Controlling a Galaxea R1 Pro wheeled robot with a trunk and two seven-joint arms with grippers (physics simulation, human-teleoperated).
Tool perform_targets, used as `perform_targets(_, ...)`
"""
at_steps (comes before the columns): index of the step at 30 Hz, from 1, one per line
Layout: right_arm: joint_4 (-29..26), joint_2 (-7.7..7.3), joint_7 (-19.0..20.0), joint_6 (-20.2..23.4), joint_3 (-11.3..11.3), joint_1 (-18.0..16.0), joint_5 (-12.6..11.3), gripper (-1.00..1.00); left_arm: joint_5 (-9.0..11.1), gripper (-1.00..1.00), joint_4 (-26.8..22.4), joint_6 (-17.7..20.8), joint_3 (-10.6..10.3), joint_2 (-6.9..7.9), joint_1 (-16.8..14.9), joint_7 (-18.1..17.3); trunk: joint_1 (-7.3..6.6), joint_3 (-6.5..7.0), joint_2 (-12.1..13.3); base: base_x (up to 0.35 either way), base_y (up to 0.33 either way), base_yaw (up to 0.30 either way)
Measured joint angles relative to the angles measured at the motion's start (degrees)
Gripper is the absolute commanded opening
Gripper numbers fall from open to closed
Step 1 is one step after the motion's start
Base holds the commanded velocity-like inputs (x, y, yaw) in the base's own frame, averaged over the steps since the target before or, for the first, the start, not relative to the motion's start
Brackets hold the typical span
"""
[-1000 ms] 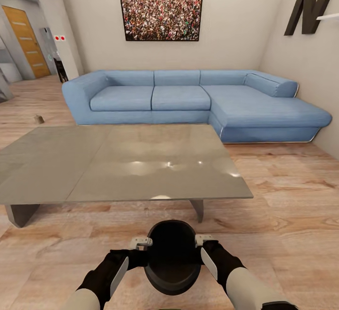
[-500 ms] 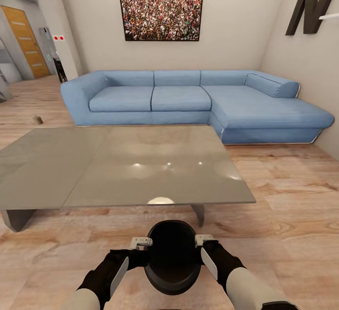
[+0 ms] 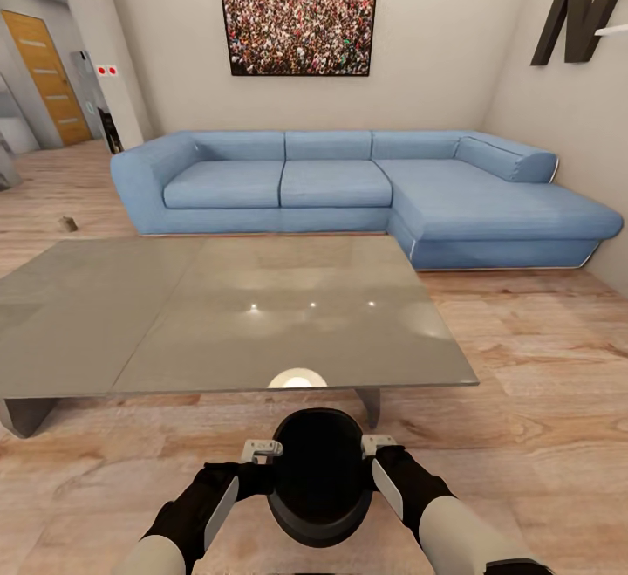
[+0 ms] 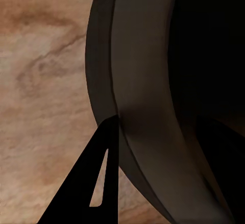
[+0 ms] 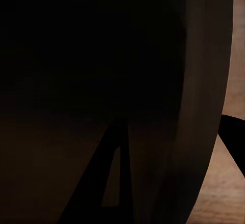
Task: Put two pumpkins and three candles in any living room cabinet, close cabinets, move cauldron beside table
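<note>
The round black cauldron (image 3: 320, 476), its wide mouth dark and empty, hangs near the grey tabletop (image 3: 218, 313), both grippers' jaws grasping its rim.

Table (image 3: 218, 313): left end cut by frame | floor object (image 3: 67, 224): too small to identify | cauldron (image 3: 319, 475): interior dark, unreadable

Right wrist camera, my entry: cauldron (image 5: 204, 81), black, seen very close, its dark hollow and curved rim band across most of the frame. One dark gripper finger (image 5: 109, 178) lies against the pot's inside. Wooden floor (image 5: 224, 183), a light strip past the rim.
</note>
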Motion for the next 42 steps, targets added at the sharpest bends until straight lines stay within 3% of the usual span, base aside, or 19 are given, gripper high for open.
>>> perform_targets(5, 0.0, -0.01, 0.0, 0.1, -0.1, 0.0, 0.1, -1.00, 0.0, -1.00, 0.0, 0.1, 0.0, -0.03, 0.0, 0.0, 0.13, -1.10, -0.1, 0.000, 0.000, 0.000)
perform_targets(40, 0.0, 0.01, 0.0, -0.1, 0.0, 0.0, 0.0, -1.00, 0.0, -1.00, -0.1, 0.0, 0.0, 0.02, 0.0, 0.0, 0.13, -1.11, -0.1, 0.028, 0.000, 0.000)
perform_targets(42, 0.0, 0.00, 0.0, 0.0, 0.0, 0.0, 0.0, -1.00, -0.1, -1.00, 0.0, 0.0, 0.0, 0.03, 0.0, -0.1, 0.19, -1.55, -0.1, 0.000, 0.000, 0.000)
